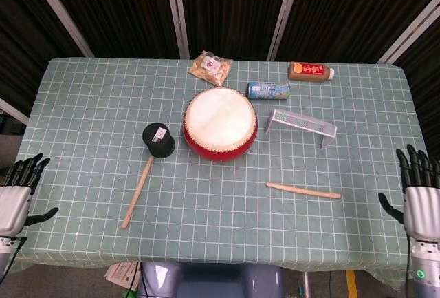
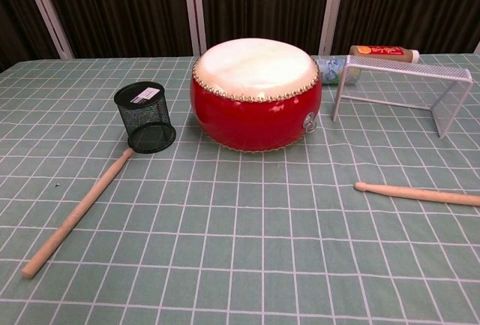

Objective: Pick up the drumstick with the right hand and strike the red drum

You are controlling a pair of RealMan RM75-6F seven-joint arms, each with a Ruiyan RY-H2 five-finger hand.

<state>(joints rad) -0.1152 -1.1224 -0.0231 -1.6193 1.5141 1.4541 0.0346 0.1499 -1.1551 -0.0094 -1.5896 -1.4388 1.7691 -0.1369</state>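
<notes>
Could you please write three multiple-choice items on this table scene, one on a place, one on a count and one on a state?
1. Where does the black mesh cup stand?
A. left of the red drum
B. under the wire rack
C. beside the brown bottle

2. How many wooden sticks lie on the table?
A. one
B. two
C. three

3. What is the right hand doing?
A. gripping a drumstick
B. pressing the drum
C. holding nothing, fingers spread

Answers: 1 A, the cup sits just left of the drum. 2 B, a long stick and the drumstick. 3 C, it hangs off the table's right edge.
</notes>
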